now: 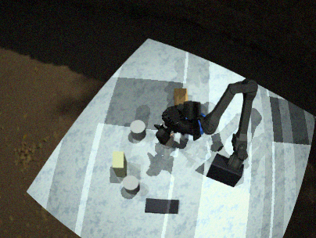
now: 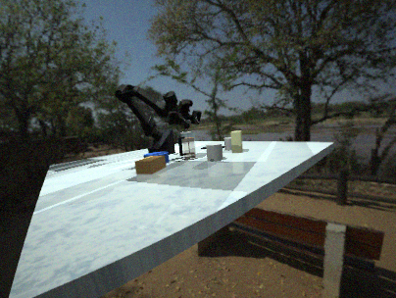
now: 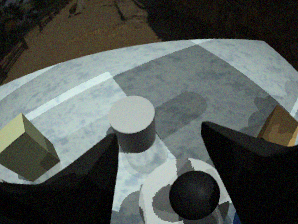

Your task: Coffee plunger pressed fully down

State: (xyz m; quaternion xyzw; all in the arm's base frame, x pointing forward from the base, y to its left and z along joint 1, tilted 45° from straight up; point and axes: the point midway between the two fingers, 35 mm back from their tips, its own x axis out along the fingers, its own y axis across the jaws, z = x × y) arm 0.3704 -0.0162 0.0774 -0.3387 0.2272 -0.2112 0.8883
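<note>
The coffee press (image 1: 168,143) (image 2: 188,148) stands upright on the table, a clear body with a pale lid, partly hidden under the arm in the top view. Its round black plunger knob (image 3: 194,195) shows in the wrist view over the pale lid (image 3: 148,201), seemingly close to it; no rod can be made out. My gripper (image 1: 161,133) (image 2: 196,118) (image 3: 160,134) is open, with its fingers apart and nothing between the tips. It is above the press, clear of the knob, which lies below and between the spread fingers in the wrist view.
A grey cylinder (image 1: 138,126) (image 2: 214,153) (image 3: 132,116) stands near the press. Another grey cylinder (image 1: 131,183) and a yellow block (image 1: 118,160) (image 2: 236,141) (image 3: 22,145) stand farther off. An orange block (image 1: 181,95) (image 2: 151,165) (image 3: 280,129) and a dark flat block (image 1: 162,206) lie on the table.
</note>
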